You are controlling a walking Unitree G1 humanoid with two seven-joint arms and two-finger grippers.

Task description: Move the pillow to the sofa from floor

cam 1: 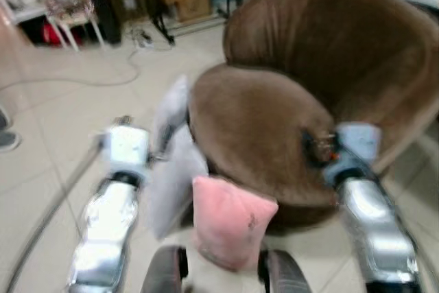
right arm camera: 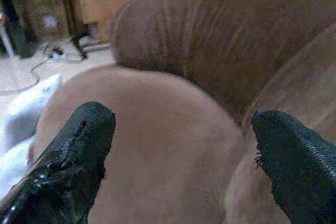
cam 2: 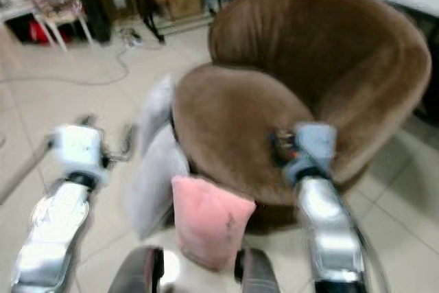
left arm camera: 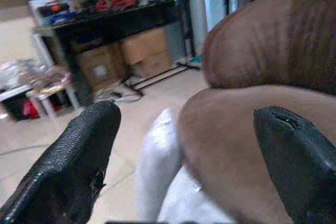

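**Pillows on floor against sofa front; both claws released**

A round brown sofa (cam 1: 302, 94) with a curved backrest stands on the tiled floor (cam 1: 55, 121). A pink pillow (cam 1: 230, 221) leans upright against the front edge of the sofa seat, resting on the floor. Just beside it, toward the robot's left, two pale grey pillows (cam 1: 171, 169) are propped against the sofa's side, one behind the other.

The left claw (left arm camera: 189, 150) is raised beside the grey pillows, on the robot's left of the sofa. Its two black fingers (left arm camera: 79, 156) are spread wide apart with nothing between them; the grey pillows and the seat edge lie ahead of it.

The right claw (right arm camera: 184, 150) is held over the right portion of the seat cushion. Its fingers (right arm camera: 71, 161) are likewise spread wide and grip nothing; the brown seat and backrest lie ahead.

Both head views are blurred. In the background, cardboard boxes (left arm camera: 126, 56) sit beneath a dark surface (left arm camera: 121, 17), a white stool (cam 1: 72, 15) stands to the left, and a cable (cam 1: 82, 77) runs across the floor.
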